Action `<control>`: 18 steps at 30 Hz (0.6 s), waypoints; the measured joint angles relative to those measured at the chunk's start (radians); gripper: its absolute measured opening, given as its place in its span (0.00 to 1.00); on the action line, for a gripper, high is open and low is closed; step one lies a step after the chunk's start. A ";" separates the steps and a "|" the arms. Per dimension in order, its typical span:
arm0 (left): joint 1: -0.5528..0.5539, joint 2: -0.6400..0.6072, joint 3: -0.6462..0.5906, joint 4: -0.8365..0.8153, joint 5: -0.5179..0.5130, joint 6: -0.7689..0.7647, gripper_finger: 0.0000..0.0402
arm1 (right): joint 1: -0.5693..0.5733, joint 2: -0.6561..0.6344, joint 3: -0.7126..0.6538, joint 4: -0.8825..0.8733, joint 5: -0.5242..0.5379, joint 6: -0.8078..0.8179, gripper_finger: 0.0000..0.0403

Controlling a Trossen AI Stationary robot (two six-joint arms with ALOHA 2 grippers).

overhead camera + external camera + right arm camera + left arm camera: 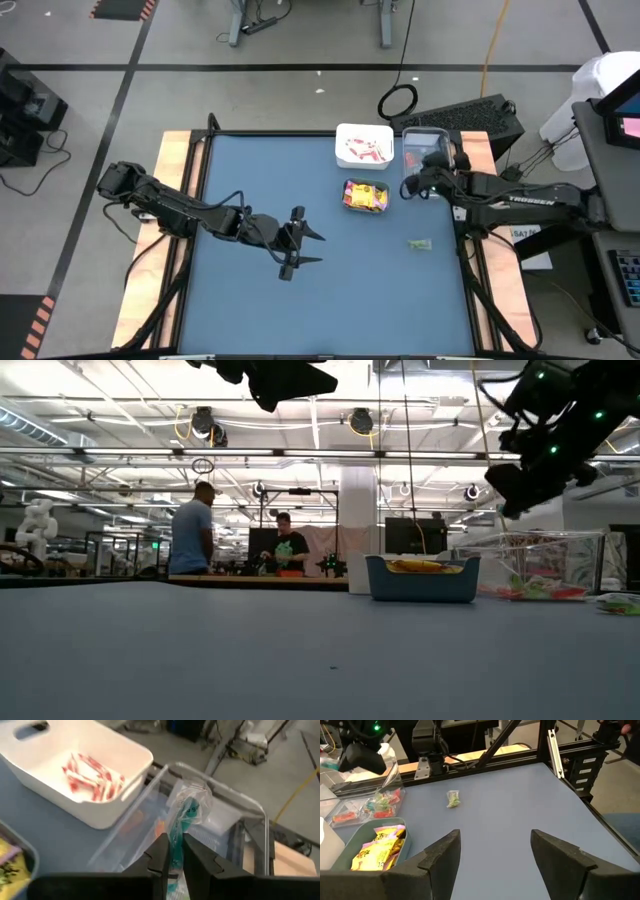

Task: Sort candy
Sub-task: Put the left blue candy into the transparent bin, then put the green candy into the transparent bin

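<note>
- Left claw (300,238), fingers apart & empty, hovers over mid worktop (260,300).
- Loose green candy (419,244) lies on worktop, right side, apart from the tubs.
- Teal tub (366,196): yellow packets (376,851) w/ red print.
- White tub (364,145): pink-white sticks (92,776).
- Clear tub (215,815): red & green pieces (382,805); right claw (173,851) above it, clamped on a green-wrapped candy (186,810).

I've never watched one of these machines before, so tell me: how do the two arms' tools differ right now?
The left tool stands open and empty, while the right tool is shut on a green-wrapped candy. The left tool hovers over bare blue table near the middle; the right tool hangs over the clear container at the far right corner. Both are dark, two-fingered and off the table.
</note>
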State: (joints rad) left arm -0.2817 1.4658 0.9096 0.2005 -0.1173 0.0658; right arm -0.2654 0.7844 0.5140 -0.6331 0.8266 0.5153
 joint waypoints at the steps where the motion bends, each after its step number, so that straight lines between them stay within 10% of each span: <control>1: 0.000 0.000 0.000 0.000 0.000 0.000 0.61 | -0.018 0.010 0.000 -0.001 -0.015 -0.001 0.11; 18: 0.000 0.000 0.000 -0.015 0.000 -0.008 0.61 | -0.092 -0.032 0.149 -0.156 -0.348 -0.017 0.41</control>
State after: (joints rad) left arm -0.2820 1.4658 0.9096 0.1856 -0.1173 0.0578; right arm -0.3573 0.7522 0.6626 -0.7888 0.4783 0.4985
